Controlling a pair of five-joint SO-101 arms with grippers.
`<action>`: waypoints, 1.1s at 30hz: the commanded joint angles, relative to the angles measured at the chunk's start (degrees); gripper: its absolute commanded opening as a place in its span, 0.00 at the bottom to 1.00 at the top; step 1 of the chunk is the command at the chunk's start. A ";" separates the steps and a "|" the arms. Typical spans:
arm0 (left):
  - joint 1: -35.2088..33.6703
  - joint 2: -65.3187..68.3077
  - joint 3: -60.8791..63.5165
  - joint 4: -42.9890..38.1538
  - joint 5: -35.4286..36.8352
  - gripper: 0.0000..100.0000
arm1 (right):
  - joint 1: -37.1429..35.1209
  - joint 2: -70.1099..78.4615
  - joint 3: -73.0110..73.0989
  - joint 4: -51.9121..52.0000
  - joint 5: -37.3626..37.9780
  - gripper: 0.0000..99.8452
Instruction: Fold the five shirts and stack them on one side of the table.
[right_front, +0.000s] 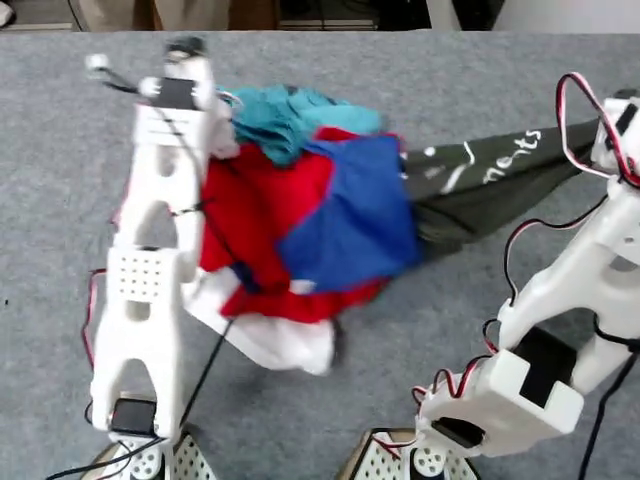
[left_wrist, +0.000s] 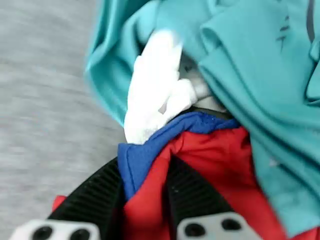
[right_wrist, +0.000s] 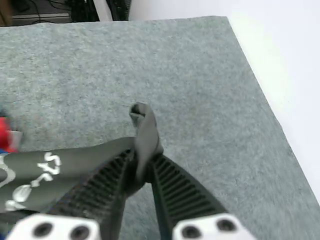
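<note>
Here, left gripper (left_wrist: 145, 167): jaws pinching the red shirt (left_wrist: 210, 150).
Right gripper (right_wrist: 142, 160): jaws clamped on the dark printed shirt (right_wrist: 75, 167).

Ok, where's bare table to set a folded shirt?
Bare table lies far right beyond the dark shirt, left of the left arm, and near, between the arms. The shirt pile crowds the middle.

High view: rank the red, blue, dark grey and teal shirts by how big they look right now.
1. red shirt and blue shirt: largest, too alike to rank.
2. dark grey shirt: next, stretched long and narrow.
3. teal shirt: smallest, bunched up.
</note>
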 joint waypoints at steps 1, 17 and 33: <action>-8.70 -1.71 -7.03 1.41 -0.26 0.02 | 3.74 -1.45 -0.13 -1.14 0.00 0.00; -30.59 -1.36 -7.82 1.23 -5.10 0.02 | 15.78 -1.54 -0.48 -9.58 6.24 0.00; -26.46 -1.89 0.09 2.02 -11.78 0.27 | -26.59 -1.36 23.16 -0.18 5.10 0.29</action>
